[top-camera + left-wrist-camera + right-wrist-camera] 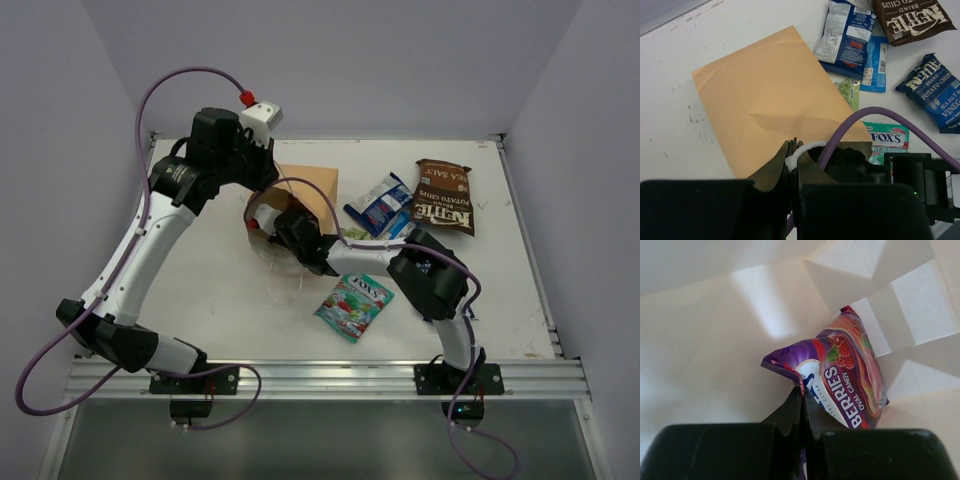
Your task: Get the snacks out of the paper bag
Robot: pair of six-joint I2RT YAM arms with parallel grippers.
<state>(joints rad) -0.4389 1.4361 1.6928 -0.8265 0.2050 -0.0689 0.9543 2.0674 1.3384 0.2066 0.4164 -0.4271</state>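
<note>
Bright even light, soft shadows, jaws blurred

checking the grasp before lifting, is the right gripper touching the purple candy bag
Touching. The right wrist view shows the right gripper, jaws shut, pinching the purple candy bag at its edge.

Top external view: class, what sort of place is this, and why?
Probably a robotics lab cell: white tabletop boxed in by plain pale walls, left arm and right arm bolted to a metal rail.

paper bag [765,95] is showing tan outside, white inside; berries candy bag [845,370] showing purple with red-berry print; chip bag [443,197] showing brown.
</note>
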